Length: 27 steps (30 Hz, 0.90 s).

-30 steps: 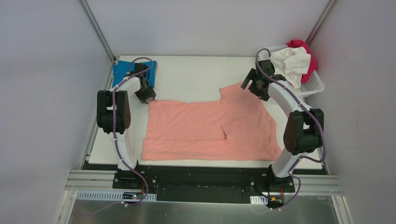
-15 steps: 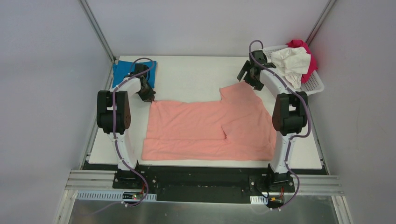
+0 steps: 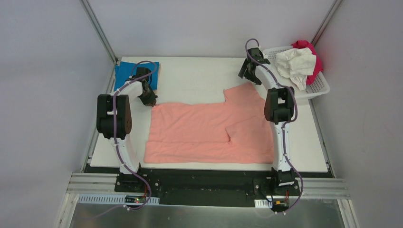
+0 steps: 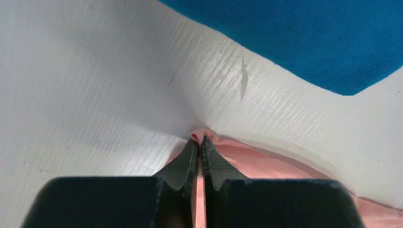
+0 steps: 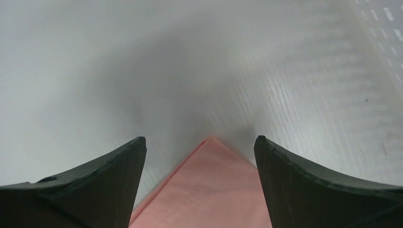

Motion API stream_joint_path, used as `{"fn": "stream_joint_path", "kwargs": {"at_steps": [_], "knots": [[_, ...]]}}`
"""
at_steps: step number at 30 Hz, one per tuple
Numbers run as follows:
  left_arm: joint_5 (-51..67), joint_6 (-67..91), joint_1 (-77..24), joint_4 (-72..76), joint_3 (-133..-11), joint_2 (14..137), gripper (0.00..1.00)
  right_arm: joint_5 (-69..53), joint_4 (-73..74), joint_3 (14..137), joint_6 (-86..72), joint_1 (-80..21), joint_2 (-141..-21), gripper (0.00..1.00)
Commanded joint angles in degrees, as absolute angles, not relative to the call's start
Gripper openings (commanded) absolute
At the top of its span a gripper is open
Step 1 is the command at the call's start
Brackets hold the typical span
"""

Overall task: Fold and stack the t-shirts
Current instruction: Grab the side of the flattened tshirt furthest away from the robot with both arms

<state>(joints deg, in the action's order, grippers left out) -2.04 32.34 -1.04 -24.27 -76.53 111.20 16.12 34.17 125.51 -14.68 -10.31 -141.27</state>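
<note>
Salmon-pink t-shirt [image 3: 209, 128] lies flat across the middle of the table [image 3: 199, 76]. Left gripper [image 4: 199, 140] is pinched tight on its far-left corner, and the blue t-shirt [image 3: 124, 71] sits just beyond it. Right gripper [image 5: 200, 140] hangs spread wide, fingers [image 5: 95, 180] straddling the far-right corner tip and not gripping it.

Top view: high behind arm bases [image 3: 128, 179], facing down, whole table [image 3: 195, 78]. Wrist views: close, low; left at 10 o'clock corner of salmon-pink t-shirt [image 3: 204, 128], right at 1 o'clock corner.
</note>
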Motion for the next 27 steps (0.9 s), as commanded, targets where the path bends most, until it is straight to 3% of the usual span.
{"fn": "stream_joint_path", "kwargs": {"at_steps": [1,7,12,18,27], "knots": [[-1.93,31.42,-1.01,-24.14,-76.07,107.94,0.00,17.76,40.05,132.54,-12.85,-10.09,-143.36,0.86],[-0.99,31.73,-1.05,-23.57,-76.03,107.49,0.00,16.42,39.98,126.78,-10.85,-10.03,-140.74,0.81],[-0.18,31.89,-1.05,-23.31,-75.65,107.32,0.00,14.10,42.44,127.29,-9.32,-10.06,-141.51,0.70],[-0.11,31.88,-1.05,-23.05,-75.39,106.71,0.00,14.13,43.05,128.05,-9.40,-10.02,-141.62,0.38],[2.84,31.42,-1.29,-22.63,-75.56,105.08,0.00,12.95,40.73,127.83,-8.26,-10.15,-137.87,0.00]]}}
